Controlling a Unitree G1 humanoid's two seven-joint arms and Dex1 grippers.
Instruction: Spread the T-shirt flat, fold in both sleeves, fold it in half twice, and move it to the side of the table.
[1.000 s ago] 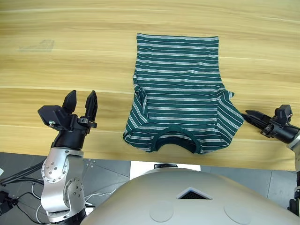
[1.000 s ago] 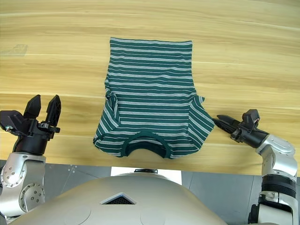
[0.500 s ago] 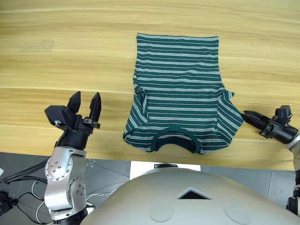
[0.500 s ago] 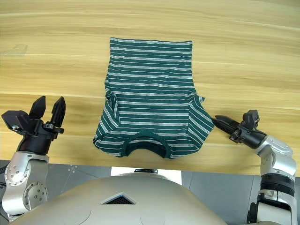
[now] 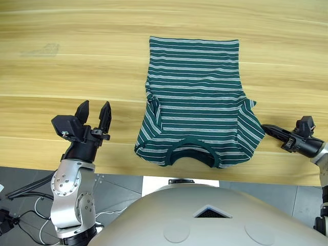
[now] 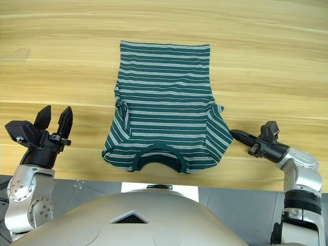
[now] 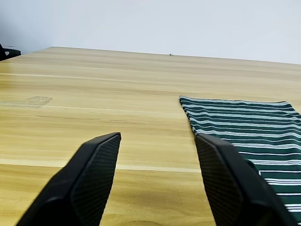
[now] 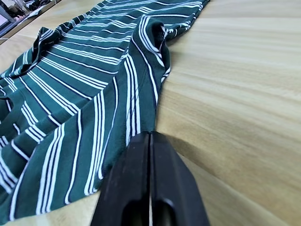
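- Left eye view: one green striped T-shirt [image 5: 195, 102] lies on the table [image 5: 77, 66], collar at the near edge.
- Two tools: the left tool [image 5: 94, 106] stands released, well apart from the shirt.
- The right tool [image 5: 264, 127] is clenched on the sleeve, its tip at the shirt's right edge.

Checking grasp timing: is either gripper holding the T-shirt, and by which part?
One sleeve is held: left gripper open, apart from the T-shirt; right gripper shut on its edge.
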